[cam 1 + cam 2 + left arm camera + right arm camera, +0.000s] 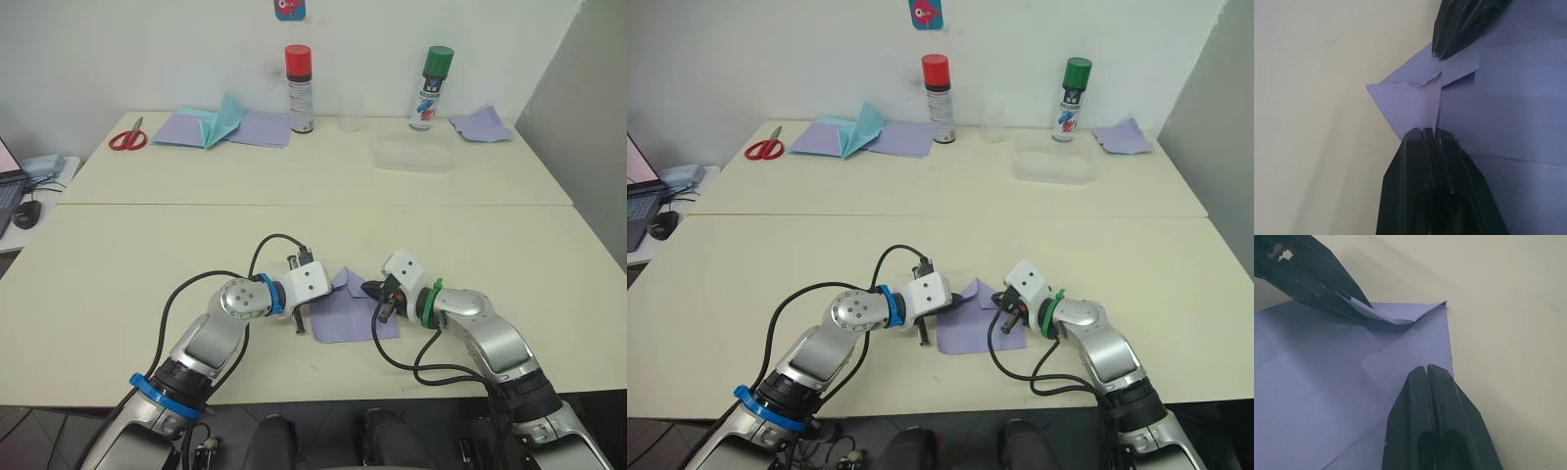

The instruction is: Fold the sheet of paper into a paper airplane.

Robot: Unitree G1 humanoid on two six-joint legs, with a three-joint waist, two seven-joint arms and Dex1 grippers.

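- A pair of red-handled scissors (127, 140) is seen at the far left of the rear worktop (323, 181).
- Wider lilac sheets (257, 128) are laid beside them, with a teal folded paper piece (223, 119) resting on top.
- A red-capped spray can (300, 88) is stood upright just right of those sheets.
- The left claw (297, 324) is held low over the near worktop (118, 294), at the left edge of the sheet of paper (348, 318); in the left wrist view its fingers (1435, 181) are pressed together, their tips set on a folded-over corner flap.
- The sheet of paper is laid flat on the near worktop between the two claws, with crease lines across it and its far corners folded inward.
- The right claw (377, 293) is placed at the sheet's right far corner; in the right wrist view its fingers (1437, 426) are closed together and pressed down on the paper, nothing being pinched between them.
- A clear plastic tray (412, 154) is set on the rear worktop, with a clear cup (350, 113) behind it.
- A green-capped spray can (430, 87) is stood upright further right.
- Another crumpled lilac piece (482, 125) is seen at the far right.
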